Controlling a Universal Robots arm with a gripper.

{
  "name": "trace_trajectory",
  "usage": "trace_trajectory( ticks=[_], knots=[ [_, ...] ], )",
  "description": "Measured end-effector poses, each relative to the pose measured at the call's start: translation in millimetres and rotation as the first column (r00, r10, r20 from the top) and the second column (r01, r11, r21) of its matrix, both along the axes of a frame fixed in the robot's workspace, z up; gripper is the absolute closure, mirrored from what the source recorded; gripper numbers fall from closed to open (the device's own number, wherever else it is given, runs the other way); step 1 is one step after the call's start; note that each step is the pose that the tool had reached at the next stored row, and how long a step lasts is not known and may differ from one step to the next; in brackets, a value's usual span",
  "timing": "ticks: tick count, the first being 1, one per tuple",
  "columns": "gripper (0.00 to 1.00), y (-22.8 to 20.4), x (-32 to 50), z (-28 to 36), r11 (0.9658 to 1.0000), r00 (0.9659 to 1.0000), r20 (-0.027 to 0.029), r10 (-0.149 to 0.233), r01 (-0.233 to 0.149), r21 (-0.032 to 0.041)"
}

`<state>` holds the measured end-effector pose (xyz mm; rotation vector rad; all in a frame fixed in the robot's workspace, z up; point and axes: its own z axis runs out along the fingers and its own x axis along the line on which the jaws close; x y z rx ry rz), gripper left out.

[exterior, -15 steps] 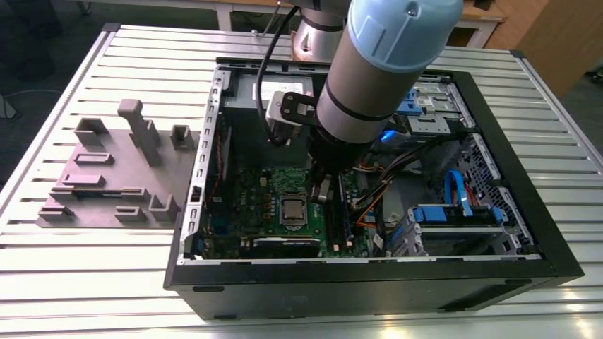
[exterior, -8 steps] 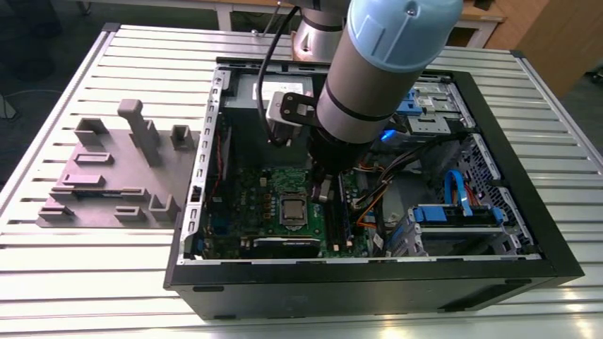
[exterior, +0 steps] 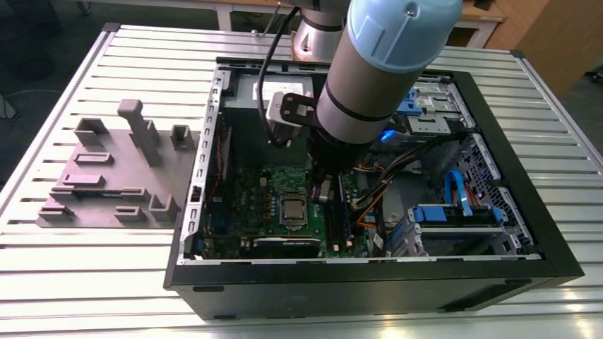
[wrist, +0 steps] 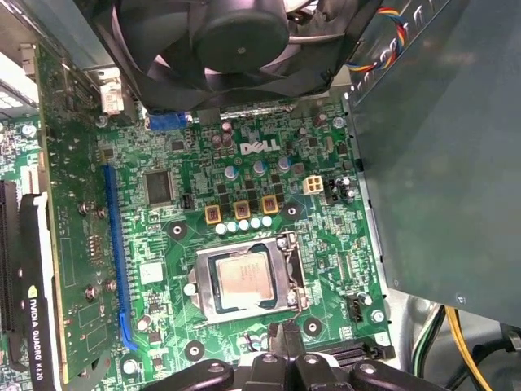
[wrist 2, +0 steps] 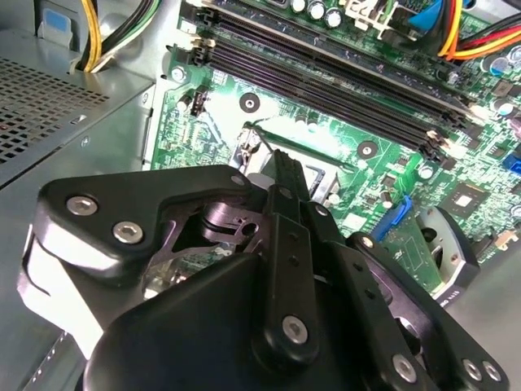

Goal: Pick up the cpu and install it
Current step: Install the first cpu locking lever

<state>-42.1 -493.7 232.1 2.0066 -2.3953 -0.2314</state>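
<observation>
A slatted metal table (exterior: 113, 275) is carrying an open computer case (exterior: 377, 279) mid-frame in the exterior view. The cpu (exterior: 293, 210) is sitting socketed, just to the exterior view's left of the gripper (exterior: 325, 198), whose fingers are pressing together, empty.

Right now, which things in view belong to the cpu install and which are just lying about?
Job: shiny silver square cpu, metal socket frame around it, black claw.
Lying about: grey-mauve plastic tray, black round fan, black graphics card.
</observation>
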Motion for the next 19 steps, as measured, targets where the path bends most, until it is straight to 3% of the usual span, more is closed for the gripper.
trace_trajectory(
  ticks=[4,6,16,19],
  knots=[
    [0.90,-0.2,0.0,-1.7,0.9997,1.0000,0.0001,0.001,-0.001,-0.0228],
    [0.90,-0.4,0.0,-2.6,0.9995,1.0000,0.0000,0.001,-0.001,-0.0305],
    [0.90,-5.0,-0.1,-5.9,0.9992,0.9998,0.0000,0.020,-0.020,-0.0338],
    [0.90,-5.7,-0.1,-7.0,0.9982,0.9988,0.0000,0.049,-0.049,-0.0337]
  ],
)
